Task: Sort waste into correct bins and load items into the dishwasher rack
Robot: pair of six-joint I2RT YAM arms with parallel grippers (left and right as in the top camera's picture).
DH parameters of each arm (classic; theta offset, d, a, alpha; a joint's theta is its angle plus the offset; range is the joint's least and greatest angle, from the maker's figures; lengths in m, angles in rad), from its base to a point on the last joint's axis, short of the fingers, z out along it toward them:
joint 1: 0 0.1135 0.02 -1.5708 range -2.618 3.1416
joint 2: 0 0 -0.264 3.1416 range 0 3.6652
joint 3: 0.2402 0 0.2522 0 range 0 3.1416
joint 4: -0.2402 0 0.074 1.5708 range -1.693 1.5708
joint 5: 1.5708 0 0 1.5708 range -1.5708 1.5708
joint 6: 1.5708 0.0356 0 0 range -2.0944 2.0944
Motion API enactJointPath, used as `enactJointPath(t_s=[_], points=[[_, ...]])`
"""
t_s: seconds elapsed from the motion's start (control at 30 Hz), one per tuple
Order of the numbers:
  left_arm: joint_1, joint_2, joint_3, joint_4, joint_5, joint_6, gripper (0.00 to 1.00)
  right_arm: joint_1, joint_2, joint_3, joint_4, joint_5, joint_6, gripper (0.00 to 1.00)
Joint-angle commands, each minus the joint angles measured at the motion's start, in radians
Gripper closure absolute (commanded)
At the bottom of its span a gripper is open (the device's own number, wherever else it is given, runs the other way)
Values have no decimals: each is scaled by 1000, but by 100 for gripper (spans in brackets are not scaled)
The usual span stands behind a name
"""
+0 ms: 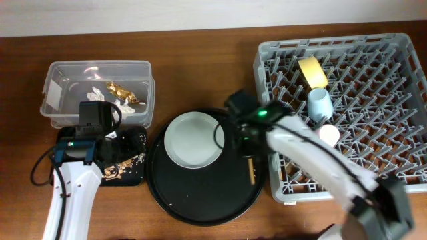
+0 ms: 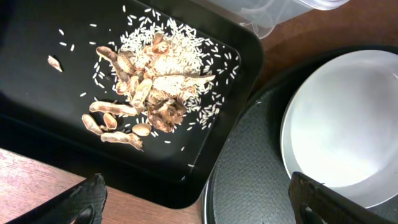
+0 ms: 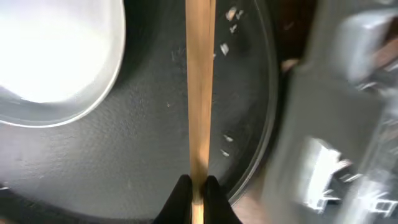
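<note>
My right gripper [image 3: 196,190] is shut on a thin wooden stick [image 3: 200,93] and holds it over the right side of the round black tray; in the overhead view the gripper [image 1: 245,150] is beside the dishwasher rack [image 1: 400,175]. The grey-green plate [image 1: 193,139] lies on the round tray. My left gripper [image 2: 199,208] is open and empty above the near corner of the flat black tray [image 2: 37,37], which holds beige food scraps [image 2: 146,87]. The clear tub [image 1: 60,73] holds white tissue [image 1: 95,90] and the gold wrapper [image 1: 123,92]. The yellow bowl [image 1: 312,72] and light-blue cup [image 1: 319,105] sit in the rack.
The large round black tray [image 1: 200,200] lies between the flat tray and the rack. A pale, whitish cup [image 1: 328,135] sits in the rack below the blue cup. Bare wooden table shows along the front edge and behind the bins.
</note>
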Motion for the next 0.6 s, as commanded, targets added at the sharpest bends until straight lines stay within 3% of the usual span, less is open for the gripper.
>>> enactJointPath(t_s=[0.0, 0.13, 0.3, 0.33, 0.37, 0.4, 0.57], points=[[5, -11, 1, -3, -3, -10, 7, -153, -135, 32, -69, 18, -199, 96], [5, -11, 1, -5, -3, -10, 7, -345, -105, 21, -104, -41, -362, 96], [5, -11, 1, -5, -3, -10, 7, -351, 0, 5, -91, -55, -368, 92], [5, -11, 1, -5, -3, -10, 7, -351, 2, 5, -80, -58, -368, 84], [5, -11, 1, -5, -3, -10, 7, -351, -2, 7, -80, -58, -375, 61], [5, -11, 1, -5, -3, -10, 7, -352, -11, 13, -81, -58, -375, 54], [5, -11, 1, -5, -3, -10, 7, -332, -71, 172, -94, -157, -372, 52]])
